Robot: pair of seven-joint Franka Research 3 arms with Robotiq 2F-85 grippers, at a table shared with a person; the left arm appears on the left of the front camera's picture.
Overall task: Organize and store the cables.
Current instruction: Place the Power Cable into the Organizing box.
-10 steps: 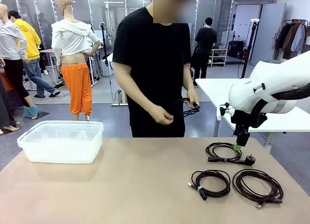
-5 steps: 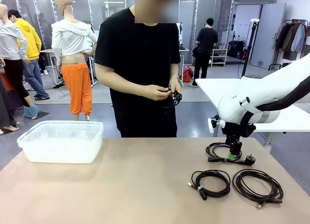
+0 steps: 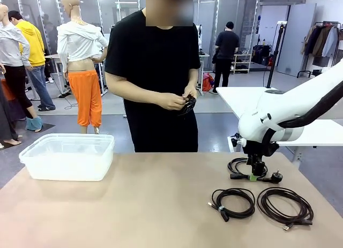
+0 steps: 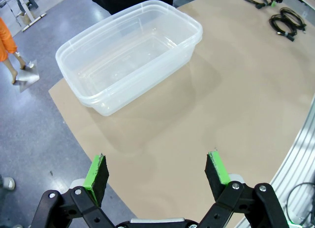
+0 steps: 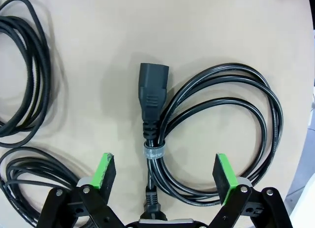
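Cables on tan table

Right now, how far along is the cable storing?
Done: nothing, the clear bin holds no cables. In hand: open right gripper is poised over the tied power cable on the table; the person holds another cable. Left: that cable plus two coils beside it go into the bin.
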